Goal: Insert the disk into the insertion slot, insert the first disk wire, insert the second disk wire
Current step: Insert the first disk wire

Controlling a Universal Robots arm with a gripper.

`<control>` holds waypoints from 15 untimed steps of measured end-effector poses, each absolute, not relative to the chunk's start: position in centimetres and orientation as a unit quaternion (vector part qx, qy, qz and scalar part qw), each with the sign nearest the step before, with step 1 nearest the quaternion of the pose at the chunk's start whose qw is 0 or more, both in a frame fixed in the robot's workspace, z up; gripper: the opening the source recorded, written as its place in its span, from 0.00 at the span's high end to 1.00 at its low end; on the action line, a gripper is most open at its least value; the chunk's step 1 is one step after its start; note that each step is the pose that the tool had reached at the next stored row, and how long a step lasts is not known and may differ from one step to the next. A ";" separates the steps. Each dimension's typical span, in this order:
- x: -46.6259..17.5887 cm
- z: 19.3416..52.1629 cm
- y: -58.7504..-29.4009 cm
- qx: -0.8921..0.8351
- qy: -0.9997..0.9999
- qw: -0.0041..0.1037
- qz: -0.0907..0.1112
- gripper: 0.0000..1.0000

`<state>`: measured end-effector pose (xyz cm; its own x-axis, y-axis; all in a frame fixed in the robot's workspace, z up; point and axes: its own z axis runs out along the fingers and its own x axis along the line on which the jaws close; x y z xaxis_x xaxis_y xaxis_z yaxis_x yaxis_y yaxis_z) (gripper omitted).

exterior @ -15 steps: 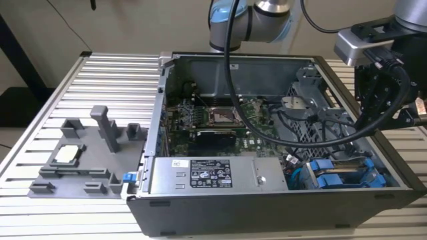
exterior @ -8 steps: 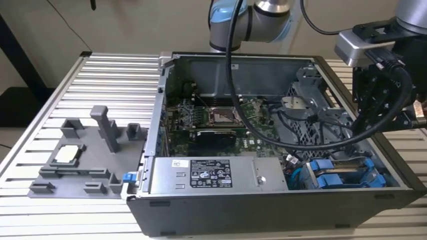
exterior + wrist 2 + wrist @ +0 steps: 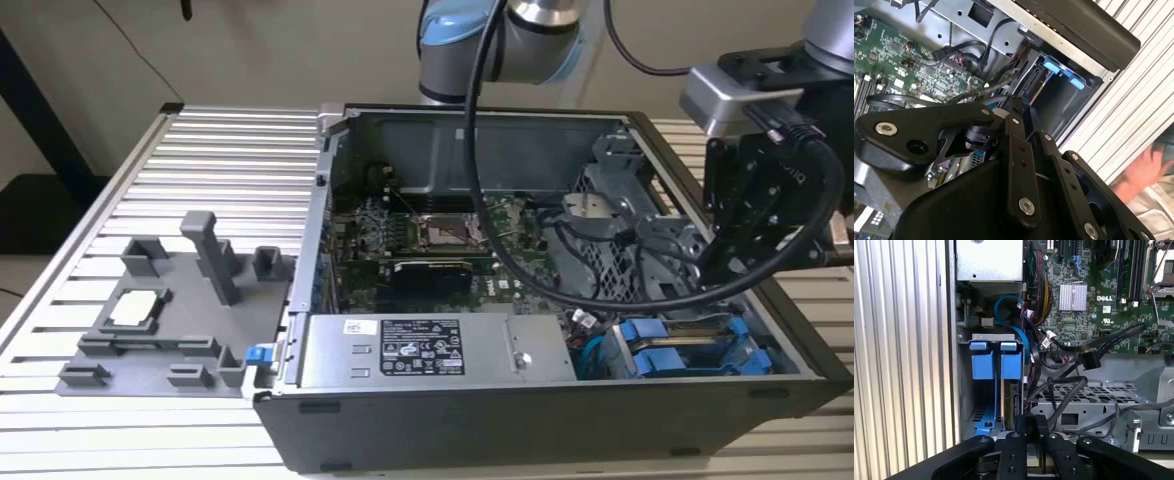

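My claw [image 3: 1030, 426] hangs at a corner of the open computer case [image 3: 534, 425] on the ribbed bench [image 3: 200, 140]; it stands nearly shut, and I cannot tell whether it grips anything. The disk [image 3: 1014, 402] sits edge-on in the insertion slot [image 3: 1004, 407], just beside the claw (a person's hand [image 3: 1144, 170] shows past the case).
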<state>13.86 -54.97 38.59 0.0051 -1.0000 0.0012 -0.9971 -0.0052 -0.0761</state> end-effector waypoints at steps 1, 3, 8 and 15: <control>13.9 38.6 -55.0 -0.708 0.705 0.025 -0.026 0.81; 14.0 38.5 -55.0 -0.709 0.705 0.022 -0.023 0.81; 14.2 38.3 -55.2 -0.709 0.705 0.014 -0.014 0.81; 14.5 38.1 -55.6 -0.709 0.705 -0.001 0.000 0.81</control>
<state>14.51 -55.55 38.09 0.0052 -1.0000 0.0010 -1.0000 -0.0052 0.0007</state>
